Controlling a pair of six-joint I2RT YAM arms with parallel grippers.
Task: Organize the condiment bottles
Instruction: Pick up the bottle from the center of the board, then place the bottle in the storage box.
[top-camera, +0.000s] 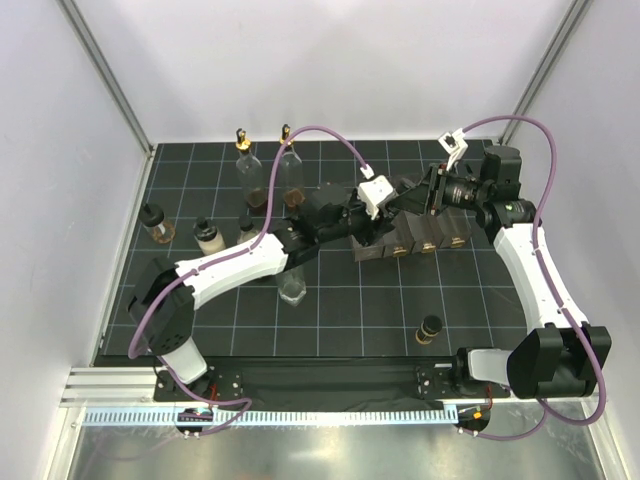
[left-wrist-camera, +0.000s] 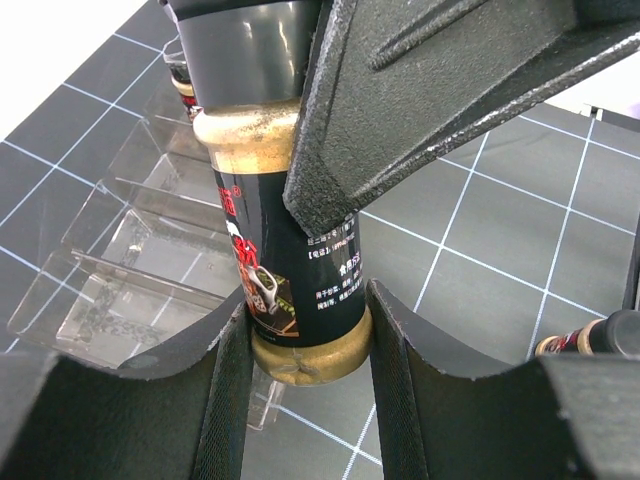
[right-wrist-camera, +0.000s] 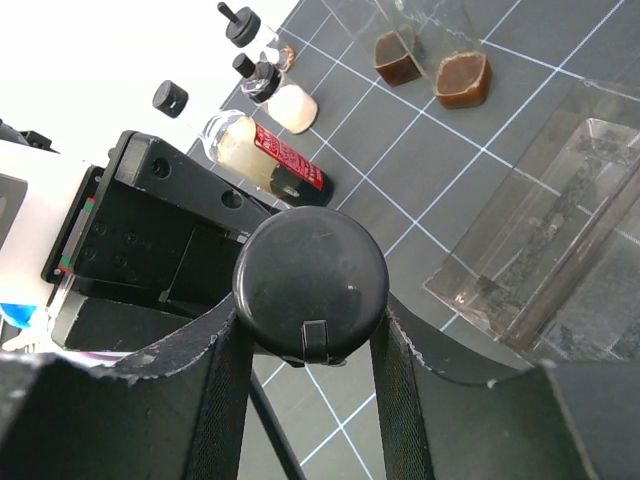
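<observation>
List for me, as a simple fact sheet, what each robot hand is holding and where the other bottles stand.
Held item: dark-labelled bottle
Body grip: left hand closed on its lower body
Cap grip: right hand closed around its black cap
Nearby: clear divided rack just beside it
Far side: two tall clear bottles with gold tops
Near side: small dark bottle standing alone

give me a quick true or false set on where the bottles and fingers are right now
1. The left fingers clasp a dark-labelled bottle. True.
2. The right fingers grip that bottle's cap. True.
3. The tall bottles lie on their sides. False: they stand upright at the back of the mat.
4. The small bottle by the right arm's base sits in the rack. False: it stands on the mat, apart from the rack.
</observation>
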